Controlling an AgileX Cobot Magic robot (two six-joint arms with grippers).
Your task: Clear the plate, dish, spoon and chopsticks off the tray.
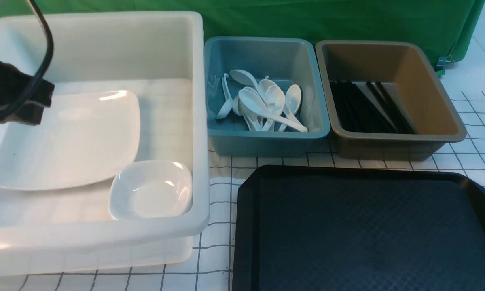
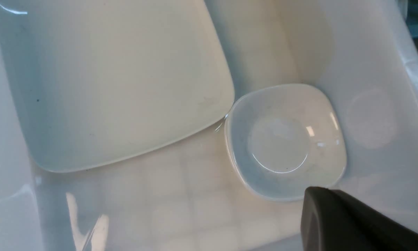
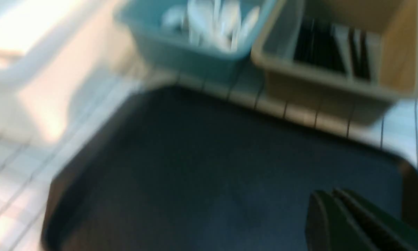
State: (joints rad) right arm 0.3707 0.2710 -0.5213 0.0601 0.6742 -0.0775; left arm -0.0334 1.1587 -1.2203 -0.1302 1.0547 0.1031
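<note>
Front view shows the left arm (image 1: pixel 13 95) at the left edge of the frame, a dark shape with a black cable, above the far left part of the white tub (image 1: pixel 198 121). Its fingers are inside the picture there. In the left wrist view both dark fingers enter at the lower right corner, close together, so the left gripper is shut; nothing is seen in it.

Under this arm the plate (image 1: pixel 70 139) lies flat on the floor of the white tub. The small white dish (image 1: pixel 151 190) sits in the near right corner of the tub, and its rim touches the corner of the plate.

Right wrist view is blurred. The right gripper (image 3: pixel 348 223) appears at the lower right of the frame, above the tray (image 1: pixel 359 230), with its dark fingers lying close together and holding nothing.

On the tray surface no object is seen in the front view. It lies at the lower right of the frame on a white cloth with a grid (image 1: pixel 222 190). Behind it, in the middle, the blue bin (image 1: pixel 266 139) holds a heap of white spoons (image 1: pixel 266 105). To the right of it, the brown bin (image 1: pixel 396 141) holds black chopsticks (image 1: pixel 367 107) leaning along its floor. A green cloth (image 1: pixel 327 18) closes the back.
</note>
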